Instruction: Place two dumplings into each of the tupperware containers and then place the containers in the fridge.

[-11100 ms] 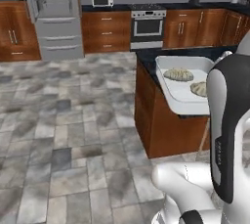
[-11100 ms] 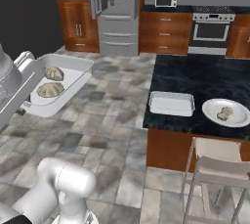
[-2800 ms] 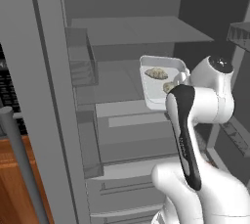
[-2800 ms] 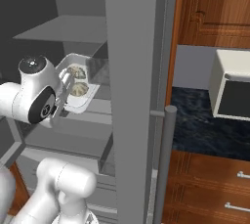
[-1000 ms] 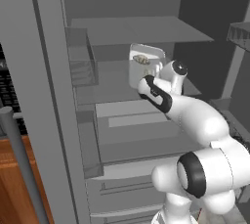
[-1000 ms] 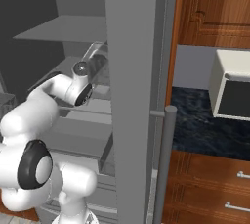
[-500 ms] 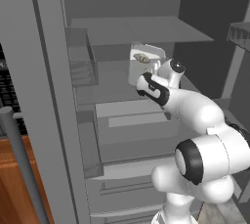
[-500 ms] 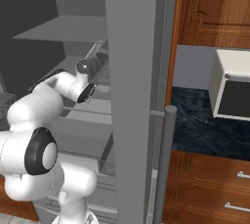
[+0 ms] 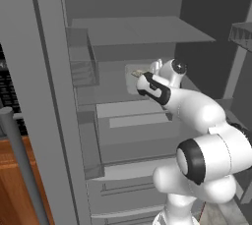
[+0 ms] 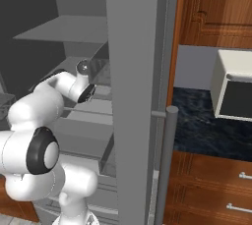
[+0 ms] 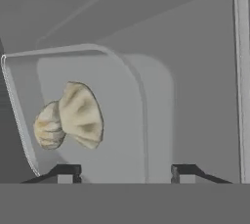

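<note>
While the fridge (image 9: 147,32) stands open with its grey interior facing the base, its door edge rises as a tall slab on the left of the left base view, and the other door (image 10: 140,96) with its bar handle (image 10: 165,165) fills the middle of the right base view, walling the arm in on that side. Inside, a flat shelf (image 9: 140,28) roofs the middle bay, leaving a low open slot between it and the ledge below; clear bins (image 9: 81,64) line the left wall. Reaching into that slot, the white arm ends at the tupperware container (image 11: 93,115), a pale tray resting on the middle shelf just beyond the hand. In the hand view its long axis runs away from the camera, with the rounded far corners toward the fridge's back wall and bare shelf to its right. Two dumplings (image 11: 71,116) lie touching each other near the tray's left rim. At the bottom edge, the gripper (image 11: 126,173) has its fingertips (image 11: 66,171) spread apart, one on each side of the tray's near end, clamping nothing.
</note>
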